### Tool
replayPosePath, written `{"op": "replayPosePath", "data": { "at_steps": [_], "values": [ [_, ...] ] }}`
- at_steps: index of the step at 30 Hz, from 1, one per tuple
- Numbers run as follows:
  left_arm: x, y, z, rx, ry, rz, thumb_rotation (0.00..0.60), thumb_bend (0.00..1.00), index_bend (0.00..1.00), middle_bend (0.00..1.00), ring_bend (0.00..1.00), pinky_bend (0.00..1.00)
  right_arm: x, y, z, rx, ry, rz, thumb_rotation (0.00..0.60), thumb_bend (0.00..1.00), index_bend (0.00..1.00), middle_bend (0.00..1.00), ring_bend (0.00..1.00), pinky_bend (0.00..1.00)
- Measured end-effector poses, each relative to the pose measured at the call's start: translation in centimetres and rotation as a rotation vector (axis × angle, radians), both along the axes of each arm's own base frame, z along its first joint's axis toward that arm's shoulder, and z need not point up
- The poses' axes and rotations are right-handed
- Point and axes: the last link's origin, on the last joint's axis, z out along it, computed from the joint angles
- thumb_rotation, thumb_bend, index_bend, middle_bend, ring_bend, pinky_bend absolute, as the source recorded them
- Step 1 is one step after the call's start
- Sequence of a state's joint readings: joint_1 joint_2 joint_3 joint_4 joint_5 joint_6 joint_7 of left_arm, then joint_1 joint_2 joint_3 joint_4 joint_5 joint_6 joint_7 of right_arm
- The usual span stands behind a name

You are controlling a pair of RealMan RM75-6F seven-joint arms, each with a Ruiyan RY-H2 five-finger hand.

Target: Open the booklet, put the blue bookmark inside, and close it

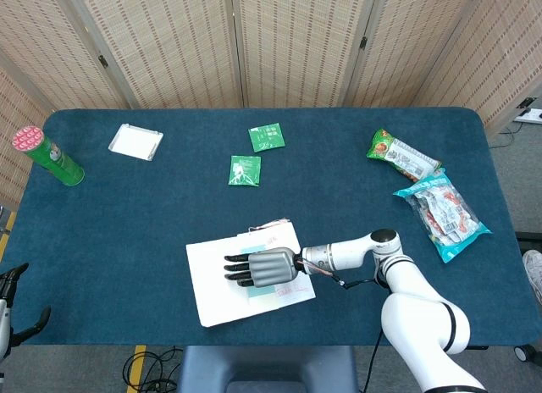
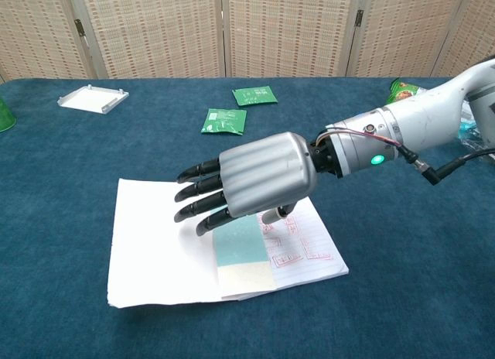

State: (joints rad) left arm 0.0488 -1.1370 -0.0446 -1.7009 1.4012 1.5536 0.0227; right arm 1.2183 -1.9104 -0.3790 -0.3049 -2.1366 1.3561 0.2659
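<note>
Chest view shows the open booklet [image 2: 162, 251] near the front edge of the worktop [image 2: 69, 165], with the blue bookmark [image 2: 241, 247] lying on it directly under the right robot hand [image 2: 251, 181]. Fingers [image 2: 197, 190] are stretched flat and apart, gripping nothing. Red print on the lined page is unreadable.

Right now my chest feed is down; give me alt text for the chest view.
The right hand hovers flat, fingers spread, over the open booklet, with the blue bookmark lying on the page beneath it. Behind on the blue table lie two green packets and a white tray.
</note>
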Motion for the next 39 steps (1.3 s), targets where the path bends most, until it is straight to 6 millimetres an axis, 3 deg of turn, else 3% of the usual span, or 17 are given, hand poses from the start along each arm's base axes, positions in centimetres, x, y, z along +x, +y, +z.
{"op": "replayPosePath", "data": {
  "at_steps": [12,20,29,39],
  "values": [
    [-0.2,0.0,0.2,0.006,0.002,0.003,0.6,0.34,0.14,0.17,0.14,0.23,0.4,-0.1,0.5,0.007,-0.047,-0.023,0.6,0.21,0.14,0.02,0.0,0.0],
    [0.1,0.3,0.2,0.006,0.001,-0.011,0.6,0.34,0.14,0.17,0.14,0.23,-0.3,0.8,1.9,0.068,-0.12,-0.108,0.6,0.44,0.15,0.06,0.0,0.0],
    [0.7,0.5,0.1,0.004,-0.003,-0.033,0.6,0.34,0.14,0.17,0.14,0.23,-1.4,2.9,3.3,0.154,-0.161,-0.245,0.6,0.69,0.27,0.09,0.0,0.0],
    [0.9,0.4,0.1,0.003,-0.005,-0.034,0.6,0.34,0.14,0.17,0.14,0.23,-2.9,5.5,3.5,0.192,-0.079,-0.375,0.6,0.79,0.34,0.11,0.0,0.0]
  ]
}}
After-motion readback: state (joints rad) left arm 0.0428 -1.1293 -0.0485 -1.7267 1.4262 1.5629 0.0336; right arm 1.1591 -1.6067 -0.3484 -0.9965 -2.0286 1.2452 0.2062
